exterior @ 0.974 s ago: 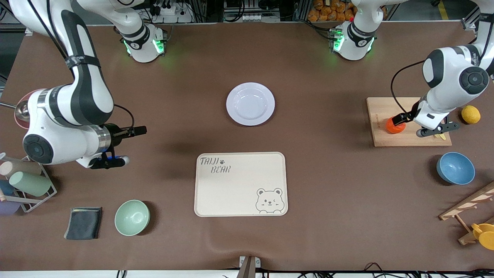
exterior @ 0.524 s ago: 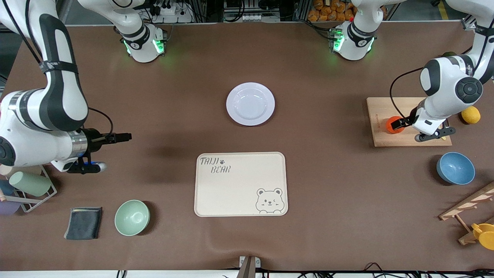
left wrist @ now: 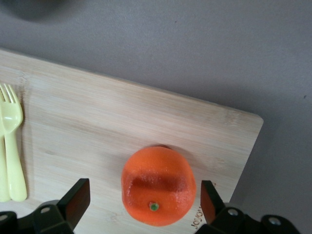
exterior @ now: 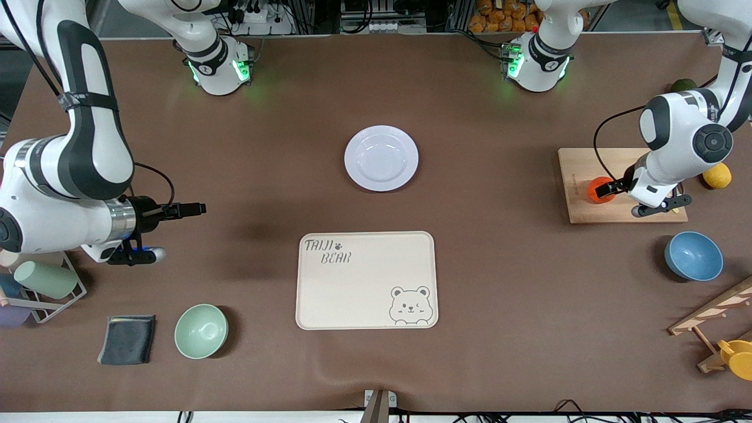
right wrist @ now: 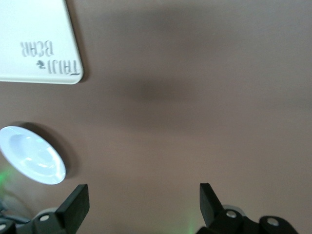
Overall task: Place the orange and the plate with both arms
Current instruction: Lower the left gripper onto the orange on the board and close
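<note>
Table (exterior: 499, 282): matte brown mat, smooth. Landmark = bear tray (exterior: 366, 279), cream rounded rectangle w/ printed bear and lettering, roughly mid-table.

Left arm reaches over the cutting board (exterior: 623, 185), pale bamboo slab w/ grain, well toward the left arm's end from the tray and farther from the front cam. Part of the board is hidden under the arm. Right arm waits toward its own end from the tray.

Plate (exterior: 381, 158): round, pale lavender-white, glossy, wide rim, shallow well; farther from the front cam than the tray, near it, not touching.

Left gripper (left wrist: 141, 200): fingers spread wide, 1 on each side of the orange, neither touching it; finger bases cut off at the wrist view's edge.

Right gripper (exterior: 189, 208): over bare mat; fingers spread apart in the wrist view, holding nothing.

Orange (left wrist: 158, 185): on the board, bright red-orange, pebbled skin, slightly flattened, w/ a shallow dent and green stem dot.

Fork (left wrist: 10, 141): pale yellow plastic, on the board, partly cut off.
</note>
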Robot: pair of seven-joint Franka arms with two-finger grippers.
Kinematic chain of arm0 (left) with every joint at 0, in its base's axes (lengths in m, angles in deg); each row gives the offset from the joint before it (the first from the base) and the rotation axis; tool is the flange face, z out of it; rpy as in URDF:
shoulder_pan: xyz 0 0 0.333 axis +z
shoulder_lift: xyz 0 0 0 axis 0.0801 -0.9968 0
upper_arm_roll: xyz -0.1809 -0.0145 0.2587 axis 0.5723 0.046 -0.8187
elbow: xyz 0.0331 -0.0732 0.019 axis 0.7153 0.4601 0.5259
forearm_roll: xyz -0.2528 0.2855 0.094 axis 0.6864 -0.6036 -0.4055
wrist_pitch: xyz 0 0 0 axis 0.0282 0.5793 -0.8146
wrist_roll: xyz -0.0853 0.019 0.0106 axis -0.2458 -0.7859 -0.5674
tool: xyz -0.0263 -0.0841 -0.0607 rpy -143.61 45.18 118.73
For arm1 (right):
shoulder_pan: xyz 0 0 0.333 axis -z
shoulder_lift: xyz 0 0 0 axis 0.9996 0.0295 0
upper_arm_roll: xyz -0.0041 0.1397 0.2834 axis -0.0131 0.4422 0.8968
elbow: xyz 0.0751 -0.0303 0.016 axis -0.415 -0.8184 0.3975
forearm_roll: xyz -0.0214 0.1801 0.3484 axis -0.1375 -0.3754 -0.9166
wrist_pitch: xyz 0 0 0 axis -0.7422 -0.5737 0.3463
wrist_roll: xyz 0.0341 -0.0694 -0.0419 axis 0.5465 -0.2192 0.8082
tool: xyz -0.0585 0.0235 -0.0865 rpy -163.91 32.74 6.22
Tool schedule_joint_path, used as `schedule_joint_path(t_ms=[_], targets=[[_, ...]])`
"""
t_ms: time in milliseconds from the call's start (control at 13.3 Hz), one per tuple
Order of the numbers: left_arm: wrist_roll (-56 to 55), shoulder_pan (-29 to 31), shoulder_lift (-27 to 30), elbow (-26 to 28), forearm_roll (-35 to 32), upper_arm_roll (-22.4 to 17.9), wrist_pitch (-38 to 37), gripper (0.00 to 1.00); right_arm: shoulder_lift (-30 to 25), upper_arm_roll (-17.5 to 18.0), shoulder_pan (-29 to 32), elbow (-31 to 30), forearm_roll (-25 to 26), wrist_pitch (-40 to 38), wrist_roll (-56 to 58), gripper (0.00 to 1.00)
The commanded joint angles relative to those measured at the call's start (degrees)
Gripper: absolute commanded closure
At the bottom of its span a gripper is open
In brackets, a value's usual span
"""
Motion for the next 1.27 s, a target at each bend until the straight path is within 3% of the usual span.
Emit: schedule_joint_path(t_ms=[0,300,674,1199], targets=[[0.0,0.8,-0.5,0.2,-0.6,0.5,1.0,0.0,-2.5,0.2,0.7,-3.6,-2.8,0.0,1.8,0.0],[-0.6,0.8,-1.0,0.2,-0.5,0.5,1.0,0.0,-3.5,0.1,0.9,-4.9,-8.9,-3.0,1.8,0.0],[-0.7,0.8,-2.4,0.2,1.0,0.5,1.0,0.0,-6.9,0.2,-0.3,-11.3,-16.9,-3.2,2.2,0.0],[-0.6,2.0,-4.6,0.2,1.0,0.7,2.0,0.0,-8.1,0.2,-3.4,-11.7,-17.1,-3.3,2.0,0.0]])
